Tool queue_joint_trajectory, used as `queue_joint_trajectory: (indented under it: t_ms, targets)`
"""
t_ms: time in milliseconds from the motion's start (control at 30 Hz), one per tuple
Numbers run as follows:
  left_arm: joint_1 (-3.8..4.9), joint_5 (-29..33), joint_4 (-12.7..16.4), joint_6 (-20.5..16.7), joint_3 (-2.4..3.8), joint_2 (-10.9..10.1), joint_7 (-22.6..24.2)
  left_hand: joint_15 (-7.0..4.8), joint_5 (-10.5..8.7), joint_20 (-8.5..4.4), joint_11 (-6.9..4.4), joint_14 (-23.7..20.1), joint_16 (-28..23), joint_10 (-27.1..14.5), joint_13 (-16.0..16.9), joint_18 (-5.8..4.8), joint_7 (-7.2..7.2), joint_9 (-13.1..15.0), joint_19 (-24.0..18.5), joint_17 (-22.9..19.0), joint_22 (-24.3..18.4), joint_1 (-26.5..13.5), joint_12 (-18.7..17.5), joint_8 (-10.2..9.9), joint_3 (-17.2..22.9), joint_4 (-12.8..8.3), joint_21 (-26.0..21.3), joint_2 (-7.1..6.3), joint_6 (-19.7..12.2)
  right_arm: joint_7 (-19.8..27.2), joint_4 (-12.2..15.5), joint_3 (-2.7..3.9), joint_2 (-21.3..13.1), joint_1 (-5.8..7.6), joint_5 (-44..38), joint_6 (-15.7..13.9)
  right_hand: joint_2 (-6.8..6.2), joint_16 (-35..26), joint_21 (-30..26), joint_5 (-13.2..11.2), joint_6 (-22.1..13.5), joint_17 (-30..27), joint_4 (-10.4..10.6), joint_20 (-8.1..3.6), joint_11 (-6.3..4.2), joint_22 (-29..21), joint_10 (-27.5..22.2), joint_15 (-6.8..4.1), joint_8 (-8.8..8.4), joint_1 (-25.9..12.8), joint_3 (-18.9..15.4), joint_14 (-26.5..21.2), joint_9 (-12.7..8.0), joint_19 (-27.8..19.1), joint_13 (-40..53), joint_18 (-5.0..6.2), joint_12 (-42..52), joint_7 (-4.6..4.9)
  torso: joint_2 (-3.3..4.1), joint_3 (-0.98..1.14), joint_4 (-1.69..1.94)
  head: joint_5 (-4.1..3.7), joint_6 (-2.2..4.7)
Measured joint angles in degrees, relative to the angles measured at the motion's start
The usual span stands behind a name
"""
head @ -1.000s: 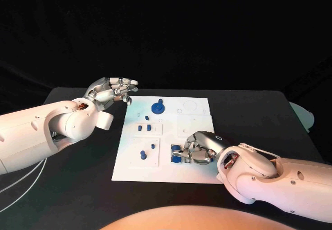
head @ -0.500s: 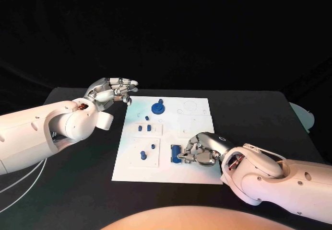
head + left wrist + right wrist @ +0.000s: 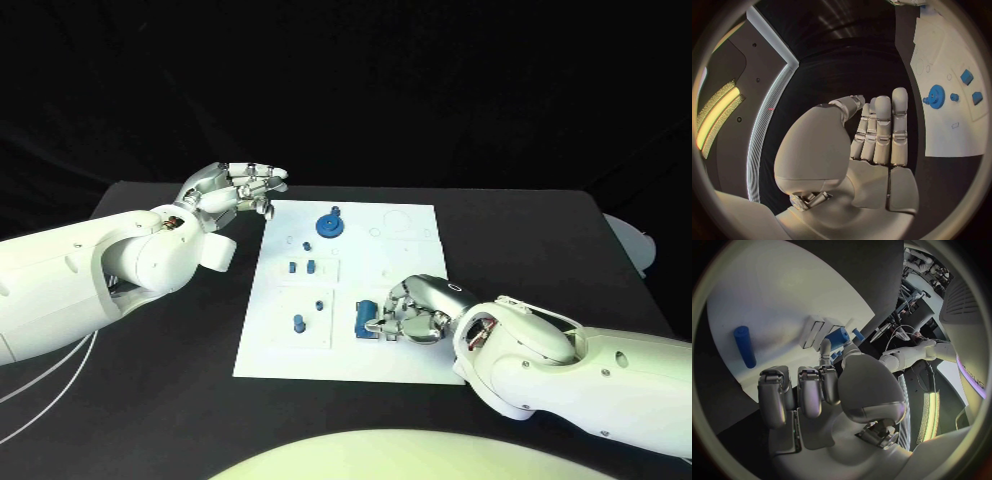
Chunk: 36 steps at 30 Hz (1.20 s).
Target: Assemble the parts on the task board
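The head view looks down from above and behind the robot onto the black table, facing forward, far enough to take in the whole white task board with both arms reaching in from the 2 sides. The left wrist view sits close behind the left hand, looking along its palm and past the fingers to the board's far end, where the blue gear lies that the head view also shows. The right wrist view sits close behind the right hand, low over the board, sharing with the head view the board's near part.
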Motion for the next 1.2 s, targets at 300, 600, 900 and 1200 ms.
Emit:
queue_joint_trajectory:
  t_ms: [300, 600, 900, 1200]
  targets:
    - [0.00, 0.0, 0.0, 0.0, 0.00, 0.0, 0.0, 0.00, 0.00, 0.00, 0.00, 0.0, 0.0, 0.0, 0.1, 0.00, 0.00, 0.0, 0.0, -0.1, -0.1, 0.0, 0.0, 0.0, 0.0, 0.0, 0.0, 0.00, 0.0, -0.4, -1.1, -0.08, 0.9, -0.05, -0.3, 0.4, 0.97, 0.0, 0.0, 0.8, 0.0, 0.0, 0.1, 0.00, 0.01, 0.0, 0.0, 0.00, 0.00, 1.1, -0.1, 0.0, -0.1, 0.0, 0.1, 0.00, 0.1, 0.00, 0.00, 0.02, -0.01, 0.14, -0.04]
    - [0.00, 0.0, 0.0, 0.0, 0.00, -0.1, -0.1, 0.00, 0.00, 0.00, 0.00, 0.0, 0.0, 0.0, 0.0, 0.00, 0.00, 0.0, 0.0, -0.1, -0.1, 0.0, 0.0, 0.0, 0.0, 0.0, 0.0, 0.00, 0.0, -0.5, -1.0, -0.08, 0.8, -0.06, -0.3, 1.4, -0.35, 0.0, 0.0, 0.8, 0.0, 0.0, -0.2, 0.00, -0.20, 0.0, 0.2, 0.00, 0.00, 2.0, -0.4, 0.0, -0.3, 0.0, 0.1, 0.00, 0.1, 0.00, 0.00, 0.03, -0.04, 0.15, -0.27]
    - [0.00, 0.0, 0.1, 0.0, 0.00, -0.2, -0.1, 0.00, 0.00, 0.00, 0.00, 0.0, 0.0, 0.0, 0.0, 0.00, 0.00, 0.0, 0.0, -0.1, -0.1, 0.0, 0.0, 0.0, 0.0, 0.0, 0.0, 0.00, 0.0, -0.1, 0.0, -0.08, -0.6, -0.04, -0.3, 0.6, -0.40, 0.0, 0.0, 1.9, 0.0, 0.0, -0.1, 0.01, -0.20, 0.0, 0.2, 0.00, 0.00, 3.4, -0.5, 0.0, -0.5, 0.0, 0.2, 0.01, 0.1, 0.00, 0.01, 0.09, -0.03, 0.14, -0.19]
    - [0.00, 0.0, 0.0, 0.0, -0.04, -0.2, -0.1, 0.00, 0.00, 0.00, 0.00, 0.0, 0.0, 0.0, 0.0, 0.00, 0.00, 0.0, 0.0, 0.0, -0.1, 0.0, 0.0, 0.0, 0.0, 0.0, 0.0, 0.00, 0.0, 2.8, 1.8, -0.05, -7.3, 1.77, 1.0, -4.0, -1.88, 0.0, 0.0, 2.3, -3.0, 0.0, -0.2, 0.01, 0.85, 0.0, -0.4, 0.33, -2.51, 6.7, -1.9, -0.3, -2.1, 0.0, 0.3, 0.00, -3.9, 1.58, -0.08, 0.07, -0.08, -0.39, 0.23]
